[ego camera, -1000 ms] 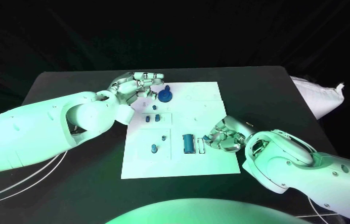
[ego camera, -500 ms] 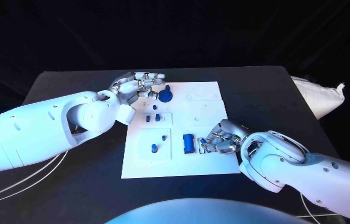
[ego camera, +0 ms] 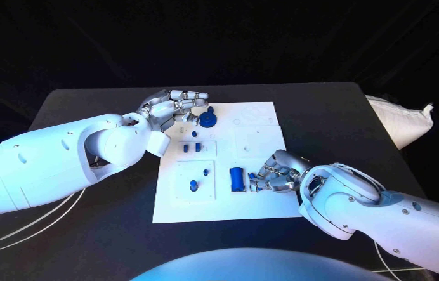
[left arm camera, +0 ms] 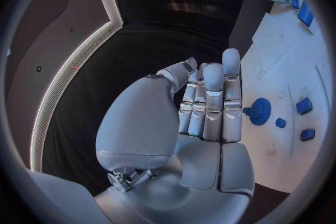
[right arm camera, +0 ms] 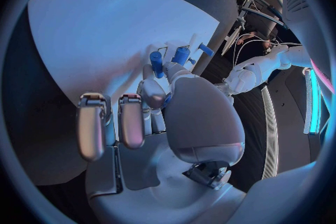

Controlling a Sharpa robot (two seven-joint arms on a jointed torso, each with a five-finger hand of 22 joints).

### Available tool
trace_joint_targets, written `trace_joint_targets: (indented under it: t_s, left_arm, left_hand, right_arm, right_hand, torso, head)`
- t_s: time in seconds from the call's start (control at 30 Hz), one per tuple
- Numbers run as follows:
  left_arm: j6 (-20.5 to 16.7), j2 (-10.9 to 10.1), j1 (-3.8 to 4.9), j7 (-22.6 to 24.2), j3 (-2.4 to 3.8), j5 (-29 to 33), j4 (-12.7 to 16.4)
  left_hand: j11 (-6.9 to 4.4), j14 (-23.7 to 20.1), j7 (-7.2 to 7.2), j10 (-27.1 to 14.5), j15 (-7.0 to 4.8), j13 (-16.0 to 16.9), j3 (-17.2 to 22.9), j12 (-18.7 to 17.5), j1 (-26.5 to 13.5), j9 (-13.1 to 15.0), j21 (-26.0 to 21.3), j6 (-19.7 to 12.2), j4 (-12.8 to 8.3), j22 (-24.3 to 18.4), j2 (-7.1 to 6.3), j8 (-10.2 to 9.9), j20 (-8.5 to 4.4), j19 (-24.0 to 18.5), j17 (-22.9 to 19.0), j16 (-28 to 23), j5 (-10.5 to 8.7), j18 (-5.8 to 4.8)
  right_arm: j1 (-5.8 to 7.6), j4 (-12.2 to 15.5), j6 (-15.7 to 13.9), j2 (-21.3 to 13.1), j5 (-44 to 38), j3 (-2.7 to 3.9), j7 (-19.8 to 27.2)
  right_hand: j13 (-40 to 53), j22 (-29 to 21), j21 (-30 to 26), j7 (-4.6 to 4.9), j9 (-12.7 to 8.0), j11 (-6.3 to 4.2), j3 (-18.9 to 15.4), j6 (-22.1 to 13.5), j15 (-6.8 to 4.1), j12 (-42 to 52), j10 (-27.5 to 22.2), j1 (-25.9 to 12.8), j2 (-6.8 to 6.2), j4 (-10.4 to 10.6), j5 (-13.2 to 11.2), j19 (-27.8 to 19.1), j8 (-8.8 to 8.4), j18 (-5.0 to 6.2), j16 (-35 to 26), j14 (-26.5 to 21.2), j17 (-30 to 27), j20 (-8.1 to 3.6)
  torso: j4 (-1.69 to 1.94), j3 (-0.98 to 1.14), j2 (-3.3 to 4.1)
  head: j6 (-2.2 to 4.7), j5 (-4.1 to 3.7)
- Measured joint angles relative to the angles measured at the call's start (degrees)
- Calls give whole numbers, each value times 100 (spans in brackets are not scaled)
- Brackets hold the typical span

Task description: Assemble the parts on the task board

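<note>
On the black table [ego camera: 91, 103], the left hand [ego camera: 174, 108] hovers with fingers straight and empty, pressed together; the right hand [ego camera: 275, 172] curls, pinching a blue part [ego camera: 254, 177] on the task board [ego camera: 256, 205].

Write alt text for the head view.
A white task board lies on a black table, scattered with small blue parts. The right hand rests by a blue cylinder near the board's middle, while the left hand hovers beside a blue gear at its far edge.

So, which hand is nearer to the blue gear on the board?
Left. The left hand hovers right beside the blue gear at the board's far edge. The right hand is at the near side, by the blue cylinder.
</note>
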Motion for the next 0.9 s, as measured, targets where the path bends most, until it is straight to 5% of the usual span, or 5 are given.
trace_joint_targets:
  t_s: [0.43, 0.9]
  left_arm:
    - [40, -3, 0, -25, 0, -45, 3]
    - [72, -13, 0, -51, 0, -65, -5]
  left_hand:
    - [0, 0, 0, 0, 0, 0, 0, 0, 0, 0, 0, 0, 0, 1, 0, 0, 0, 0, -17, 0, 0, 0]
    - [0, 1, 0, 0, 1, 0, 0, 0, 0, 1, -28, 0, 0, 1, 0, 0, 21, -21, -36, 0, 0, 0]
  right_arm:
    - [-1, -8, 125, 13, -40, -5, -18]
    - [-7, 126, 187, -57, -133, -9, -39]
  right_hand:
    - [136, -1, 22, -8, 52, -2, -273, 48, 0, 126, 41, -420, 119, 87, -33, 20, 2, 0, 21, 0, -1, -20]
    - [250, -2, 21, -29, 128, -1, -958, 69, -20, 199, 81, -1075, 276, 97, -575, 20, 0, 0, 21, 21, -2, -20]
  torso:
    - [-3, 1, 2]
    - [-8, 5, 1]
  head:
    - [-10, 3]
    - [-16, 10]
